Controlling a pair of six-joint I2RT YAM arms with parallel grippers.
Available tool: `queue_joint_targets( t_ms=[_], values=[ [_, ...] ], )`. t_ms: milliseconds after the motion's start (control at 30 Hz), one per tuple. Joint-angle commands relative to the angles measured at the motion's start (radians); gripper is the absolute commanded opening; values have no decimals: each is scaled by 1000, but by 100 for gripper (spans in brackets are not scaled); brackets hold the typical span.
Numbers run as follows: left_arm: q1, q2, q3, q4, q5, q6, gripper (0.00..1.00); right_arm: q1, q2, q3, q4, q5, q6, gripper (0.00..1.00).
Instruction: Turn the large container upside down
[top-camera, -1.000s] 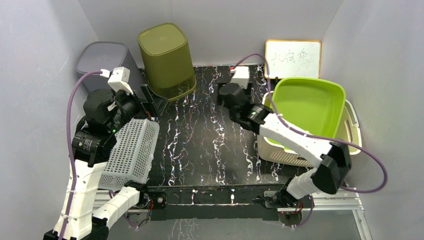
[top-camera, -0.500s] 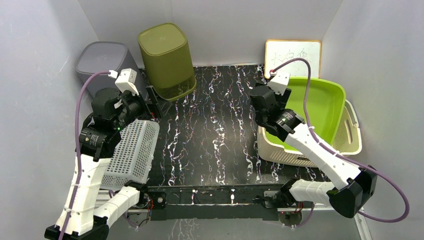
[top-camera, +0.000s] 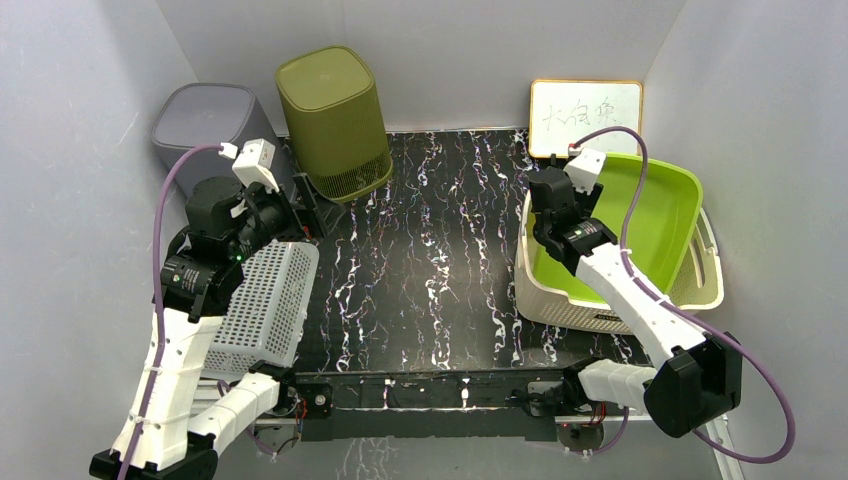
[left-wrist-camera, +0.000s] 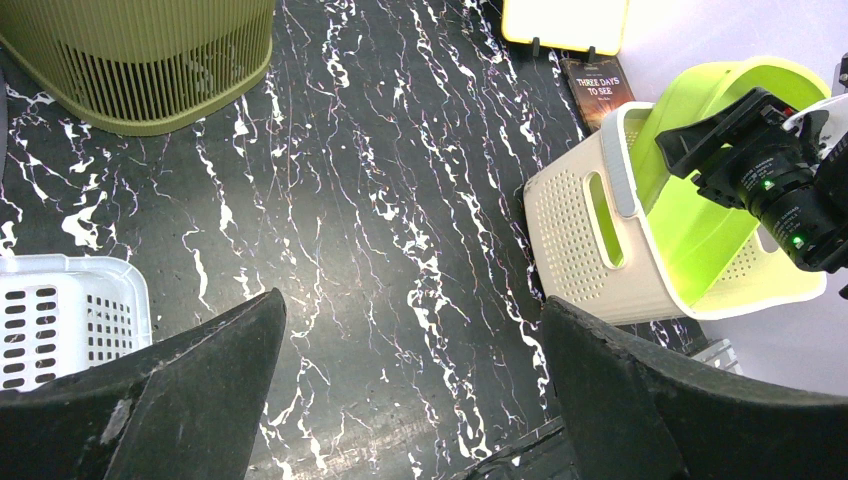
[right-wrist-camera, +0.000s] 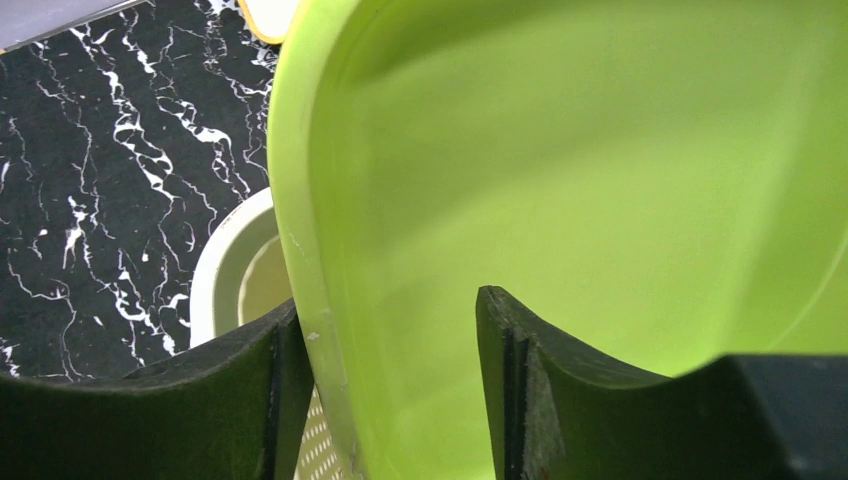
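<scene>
Bins and baskets stand along the edges of the black marbled desk (top-camera: 430, 250). The lime-green tub (top-camera: 660, 215) is at the right edge, resting tilted inside a cream perforated basket (top-camera: 560, 305), with its rim rising above the basket's rim.

The right claw (right-wrist-camera: 388, 305) is at the tub's left rim. Its jaws are spread and straddle that rim. One finger is down on the outside, between the tub wall and the cream basket. The other is inside the tub, apart from the green wall. The outer finger (right-wrist-camera: 270, 380) lies right against the rim; whether it presses on it cannot be told.

The left claw (left-wrist-camera: 412, 305) hangs over the left part of the desk, jaws spread wide and holding nothing, with bare marble between them. A white slotted basket (top-camera: 265, 300) lies just beside it at the left edge, under the left arm.

An olive ribbed bin (top-camera: 335, 120) stands at the far edge, left of the middle, and a grey bin (top-camera: 205, 120) sits in the far left corner. A small whiteboard (top-camera: 585, 115) with handwriting leans at the far edge behind the tub. In the left wrist view a dark book (left-wrist-camera: 600, 85) lies flat on the desk in front of it
</scene>
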Motion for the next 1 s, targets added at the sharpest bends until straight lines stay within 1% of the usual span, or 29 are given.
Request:
queue_joint_targets(
  t_ms=[0, 67, 100, 200, 367, 433, 700, 867, 967],
  values=[
    [-2, -14, -12, 21, 14, -2, 98, -8, -26, -29, 124, -26, -40, 51],
    [-2, -17, -19, 24, 15, -4, 98, -12, -37, -43, 144, -28, -51, 47],
    [-2, -21, -21, 25, 16, -5, 98, -14, -41, -49, 153, -30, -52, 43],
    [-1, -27, -24, 22, 17, -6, 98, -15, -55, -60, 166, -36, -58, 20],
    [-1, -37, -24, 16, 15, -8, 98, -16, -111, -39, 178, -57, -83, 2],
    [-1, -38, -20, 14, 15, -9, 98, -16, -134, 5, 172, -89, -102, 0],
    [-2, -46, -5, 9, 11, -14, 98, -16, -147, 349, 55, -175, -172, 0],
    [-2, -34, 23, 8, 19, -12, 99, -15, -112, 569, 3, -309, -192, 0],
    [-3, -31, 40, 14, 28, -15, 98, -16, -83, 677, 10, -427, -187, 0]
  ],
)
